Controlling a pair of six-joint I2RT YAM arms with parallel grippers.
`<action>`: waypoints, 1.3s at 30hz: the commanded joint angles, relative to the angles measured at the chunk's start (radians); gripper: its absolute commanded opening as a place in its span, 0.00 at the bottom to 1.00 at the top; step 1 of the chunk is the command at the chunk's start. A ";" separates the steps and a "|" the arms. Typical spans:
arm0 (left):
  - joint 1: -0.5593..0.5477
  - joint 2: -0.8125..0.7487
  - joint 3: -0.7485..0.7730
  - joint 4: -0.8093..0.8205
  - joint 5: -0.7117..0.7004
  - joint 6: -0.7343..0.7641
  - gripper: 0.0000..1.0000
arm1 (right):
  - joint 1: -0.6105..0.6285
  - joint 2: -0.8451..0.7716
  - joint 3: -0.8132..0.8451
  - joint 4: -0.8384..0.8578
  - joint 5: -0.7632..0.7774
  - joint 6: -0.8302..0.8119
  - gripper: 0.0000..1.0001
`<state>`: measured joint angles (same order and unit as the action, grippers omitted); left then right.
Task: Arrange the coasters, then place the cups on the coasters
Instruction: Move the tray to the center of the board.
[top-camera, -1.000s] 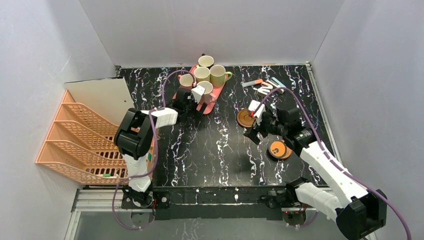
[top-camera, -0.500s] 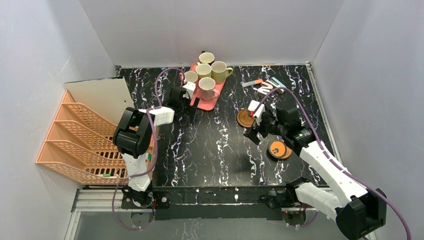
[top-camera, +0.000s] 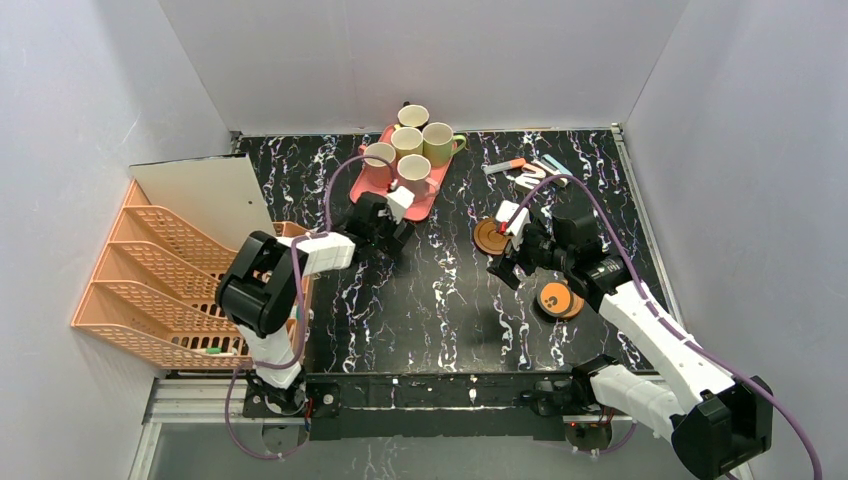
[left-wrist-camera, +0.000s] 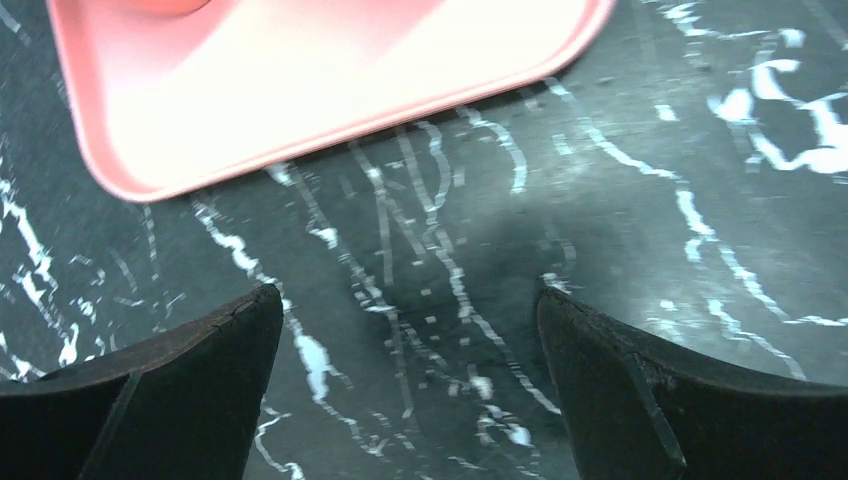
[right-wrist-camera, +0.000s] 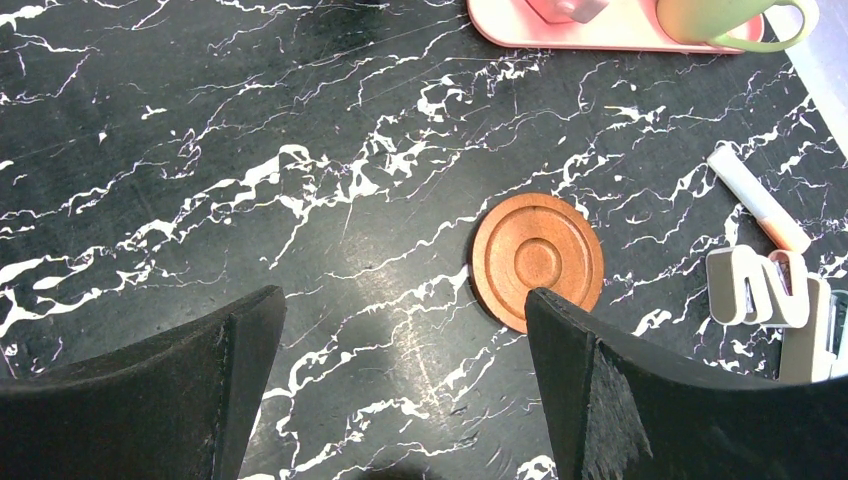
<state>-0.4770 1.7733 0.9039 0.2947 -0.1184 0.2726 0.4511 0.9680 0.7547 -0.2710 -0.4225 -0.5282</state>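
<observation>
Just to the left of the right gripper (right-wrist-camera: 402, 300), whose fingers are spread wide and empty, a ringed orange-brown coaster (right-wrist-camera: 538, 260) is seen lying flat (the right arm is nearer). The left gripper (left-wrist-camera: 405, 300), equally open, is seen beside the pink tray (left-wrist-camera: 300, 90) of mugs (top-camera: 411, 150).

table (top-camera: 420, 290) showing black, white-veined marble | tray (left-wrist-camera: 330, 80) showing pink | coaster (right-wrist-camera: 537, 258) showing orange-brown concentric rings | mug (top-camera: 437, 145) showing yellow-green, cream inside | rack (top-camera: 160, 280) showing peach
</observation>
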 joint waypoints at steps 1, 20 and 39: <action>-0.075 0.021 0.034 -0.037 0.012 0.033 0.98 | -0.004 0.002 -0.008 0.009 -0.012 -0.013 0.99; -0.132 0.172 0.228 -0.104 0.115 0.047 0.83 | -0.004 0.004 -0.008 0.001 -0.018 -0.020 0.99; -0.132 0.246 0.270 -0.066 0.060 0.102 0.55 | 0.010 0.017 -0.008 -0.007 -0.018 -0.035 0.99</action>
<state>-0.6067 1.9827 1.1591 0.2741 -0.0402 0.3534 0.4541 0.9829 0.7544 -0.2886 -0.4286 -0.5537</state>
